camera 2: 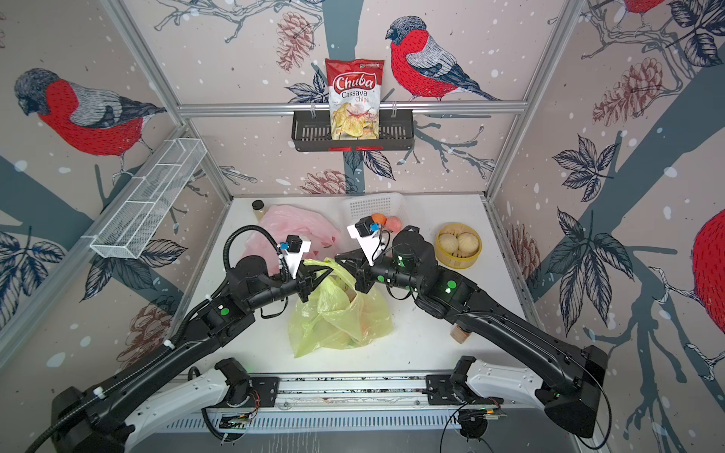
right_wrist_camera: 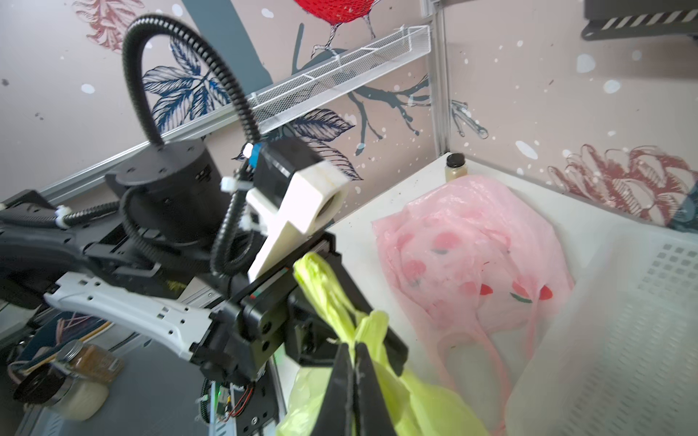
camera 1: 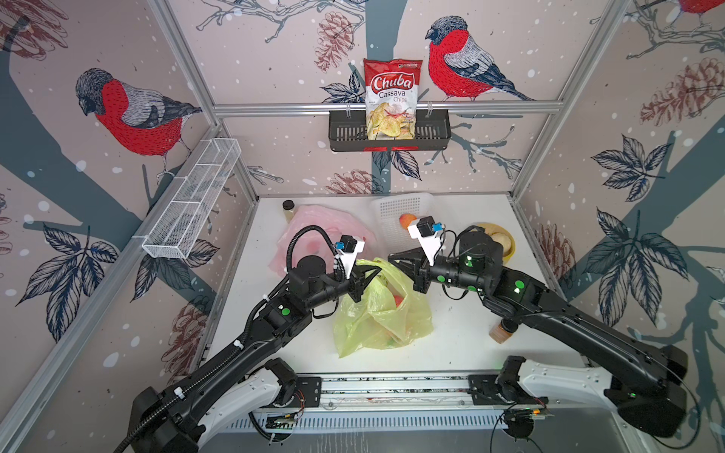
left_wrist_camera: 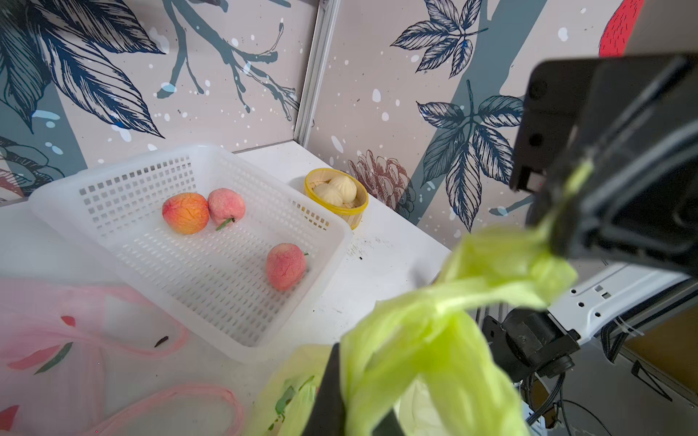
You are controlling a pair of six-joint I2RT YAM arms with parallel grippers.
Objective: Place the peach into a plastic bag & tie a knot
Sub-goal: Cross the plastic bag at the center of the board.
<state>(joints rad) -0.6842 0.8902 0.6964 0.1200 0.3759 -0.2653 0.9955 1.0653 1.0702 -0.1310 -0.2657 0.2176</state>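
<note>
A yellow-green plastic bag lies mid-table in both top views, with a reddish peach showing through its film. Above it the bag's two twisted handles cross each other. My left gripper is shut on one handle. My right gripper is shut on the other, its fingers pressed flat on the green film. The two grippers' tips nearly meet over the bag's mouth. Three more peaches lie in the white basket.
A pink printed bag lies behind my left arm, with a small bottle in the back corner. A yellow steamer of buns stands at back right. A small jar sits under my right arm. A chips bag hangs in the wall shelf.
</note>
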